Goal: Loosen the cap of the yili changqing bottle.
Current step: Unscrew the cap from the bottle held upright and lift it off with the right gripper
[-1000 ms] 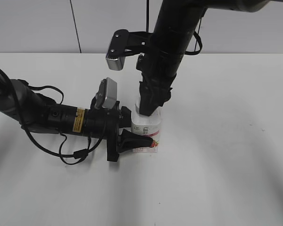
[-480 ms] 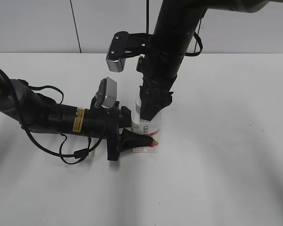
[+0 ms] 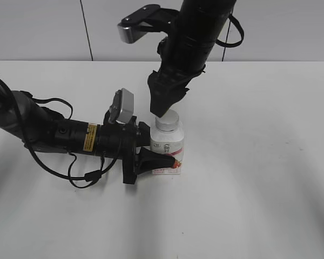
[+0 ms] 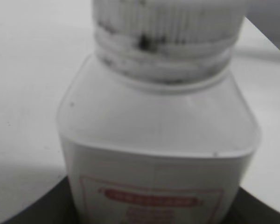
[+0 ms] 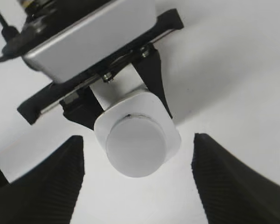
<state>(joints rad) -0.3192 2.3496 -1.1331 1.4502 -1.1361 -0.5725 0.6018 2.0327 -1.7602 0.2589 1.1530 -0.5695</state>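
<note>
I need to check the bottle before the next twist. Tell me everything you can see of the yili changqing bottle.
The yili changqing bottle is a small, squarish white plastic bottle with sloped shoulders and a pink-red label low on its front. It stands upright on the white table. Its ribbed white cap sits on the wide neck, with dark smudges around the neck. The left pincer clamps its lower body from the side. The right pincer hangs open just above the cap, not touching it.

A plain white surface (image 3: 259,189) fills most of the frame (soft shadows fall across it); a grey wall (image 3: 38,29) spans the top.
</note>
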